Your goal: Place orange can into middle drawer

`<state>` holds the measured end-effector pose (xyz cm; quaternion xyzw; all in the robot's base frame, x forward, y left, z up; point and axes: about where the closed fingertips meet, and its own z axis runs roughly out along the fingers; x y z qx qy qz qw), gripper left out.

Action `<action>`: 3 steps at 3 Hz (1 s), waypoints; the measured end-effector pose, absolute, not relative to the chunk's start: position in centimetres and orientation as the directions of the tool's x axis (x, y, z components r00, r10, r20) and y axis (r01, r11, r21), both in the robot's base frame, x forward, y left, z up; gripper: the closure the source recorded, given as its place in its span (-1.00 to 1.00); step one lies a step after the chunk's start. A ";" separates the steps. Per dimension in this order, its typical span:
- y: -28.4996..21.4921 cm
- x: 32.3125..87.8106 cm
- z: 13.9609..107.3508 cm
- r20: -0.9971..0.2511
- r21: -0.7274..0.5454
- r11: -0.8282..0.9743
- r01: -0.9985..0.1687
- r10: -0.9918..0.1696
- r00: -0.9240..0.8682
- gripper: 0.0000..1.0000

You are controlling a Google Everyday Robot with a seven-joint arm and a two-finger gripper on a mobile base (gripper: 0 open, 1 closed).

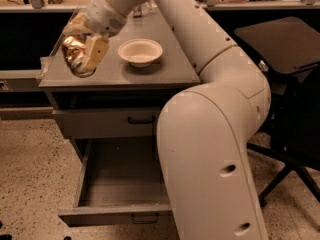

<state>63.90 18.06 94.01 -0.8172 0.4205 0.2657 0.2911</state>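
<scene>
My gripper is shut on the orange can, a dented shiny orange-gold can, and holds it above the left front part of the grey cabinet's top. One cream finger lies across the can's right side. The cabinet's middle drawer is pulled open below, with a small dark handle on its front; its inside looks bare. The drawer above it is shut.
A white bowl sits on the cabinet top to the right of the can. My arm fills the right half of the view and covers the drawer's right side. A dark office chair stands at the right. Speckled floor lies at the left.
</scene>
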 end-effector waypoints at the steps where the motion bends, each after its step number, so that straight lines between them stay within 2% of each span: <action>1: 21.7 60.0 92.2 -0.529 -0.277 -0.632 -0.724 -0.528 0.664 1.00; 3: 22.6 59.5 88.0 -0.458 -0.210 -0.685 -0.698 -0.561 0.689 1.00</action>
